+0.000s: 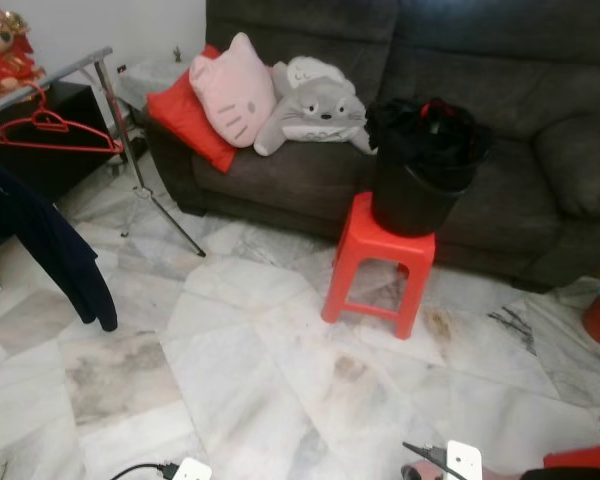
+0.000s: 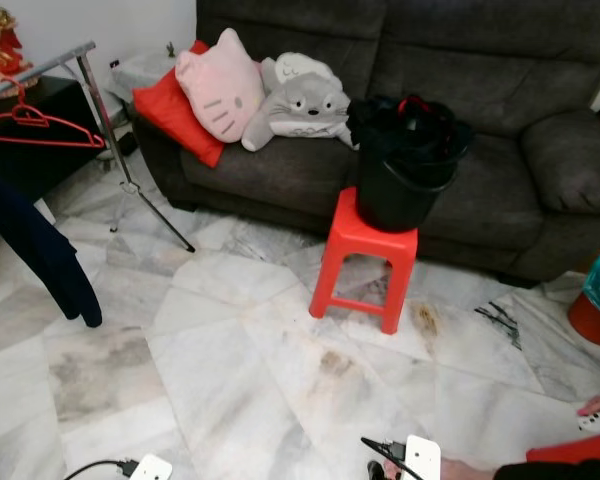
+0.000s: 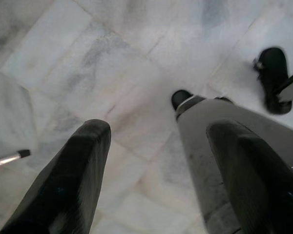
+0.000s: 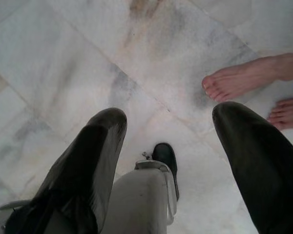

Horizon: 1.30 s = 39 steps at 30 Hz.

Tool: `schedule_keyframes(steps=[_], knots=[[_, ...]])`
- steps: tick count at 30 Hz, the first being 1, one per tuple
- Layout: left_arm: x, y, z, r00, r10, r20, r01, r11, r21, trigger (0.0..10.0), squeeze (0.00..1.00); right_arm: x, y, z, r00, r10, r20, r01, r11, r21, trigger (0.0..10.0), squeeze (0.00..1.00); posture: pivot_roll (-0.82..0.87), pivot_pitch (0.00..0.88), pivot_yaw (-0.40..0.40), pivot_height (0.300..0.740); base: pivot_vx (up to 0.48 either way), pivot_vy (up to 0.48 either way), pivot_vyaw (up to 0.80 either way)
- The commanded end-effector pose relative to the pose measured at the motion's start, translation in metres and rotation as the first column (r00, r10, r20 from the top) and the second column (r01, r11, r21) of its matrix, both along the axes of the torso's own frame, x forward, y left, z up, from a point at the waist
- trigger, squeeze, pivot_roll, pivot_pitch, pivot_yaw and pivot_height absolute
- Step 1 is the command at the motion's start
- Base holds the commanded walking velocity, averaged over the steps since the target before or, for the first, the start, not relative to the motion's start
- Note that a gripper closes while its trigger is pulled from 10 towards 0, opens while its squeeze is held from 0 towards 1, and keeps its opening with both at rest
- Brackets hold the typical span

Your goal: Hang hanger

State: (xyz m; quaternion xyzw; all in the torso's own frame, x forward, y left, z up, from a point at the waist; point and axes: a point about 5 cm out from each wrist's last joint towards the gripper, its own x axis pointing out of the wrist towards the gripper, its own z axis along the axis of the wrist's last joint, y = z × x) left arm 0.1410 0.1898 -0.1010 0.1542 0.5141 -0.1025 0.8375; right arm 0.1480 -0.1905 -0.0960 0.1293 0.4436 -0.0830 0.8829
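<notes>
Fingers [image 3: 83, 180] spread, both arms hanging floorward

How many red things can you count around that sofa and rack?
Red hanger on the rack: 1
Red stool under the black bucket: 1
Red cushion on the sofa: 1
Red bin at the right edge: 1
Figurine in red behind the rack: 1
Red object at the lower right: 1
Total: at least 6

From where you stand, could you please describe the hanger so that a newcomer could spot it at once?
Look left of the dark sofa to the metal clothes rack. The red hanger hangs on its top rail, above a dark garment. It is thin plastic, unlike the broad red cushion on the sofa.
</notes>
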Motion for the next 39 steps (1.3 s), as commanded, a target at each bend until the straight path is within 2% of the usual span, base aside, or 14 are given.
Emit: schedule_keyframes(steps=[1, 22, 30, 39], knots=[[-0.0013, -0.0021, -0.001, 1.0, 0.006, -0.014, -0.007, 1.0, -0.008, 10.0, 0.0, -0.0029, -0.006, -0.0002, 1.0, -0.021, -0.005, 0.021, 1.0, -0.01, 10.0, 0.0, -0.09, 0.0, -0.034, 0.74, 0.277, 0.0, 0.0], [-0.0001, 0.0009, -0.0001, 1.0, -0.001, -0.018, 0.0, 1.0, -0.01, 10.0, 0.0, -0.0018, -0.0058, -0.0001, 0.999, -0.047, -0.007, 0.047, 0.999, -0.018, 10.0, 0.0, -0.1, 0.0, -0.019, 0.74, 0.289, 0.0, 0.0], [0.0003, 0.0005, -0.0001, 1.0, 0.003, -0.017, -0.003, 1.0, -0.01, 10.0, 0.0, -0.0016, -0.0069, 0.0001, 0.999, -0.046, -0.008, 0.046, 0.999, -0.023, 10.0, 0.0, -0.1, 0.0, -0.019, 0.74, 0.291, 0.0, -0.68], [0.0005, -0.0004, -0.0001, 1.0, 0.004, -0.018, -0.004, 1.0, -0.015, 10.0, 0.0, 0.0002, -0.0087, 0.0013, 0.998, -0.057, 0.007, 0.057, 0.998, -0.028, 10.0, 0.0, -0.11, 0.0, -0.022, 0.74, 0.291, 0.0, 0.0]])
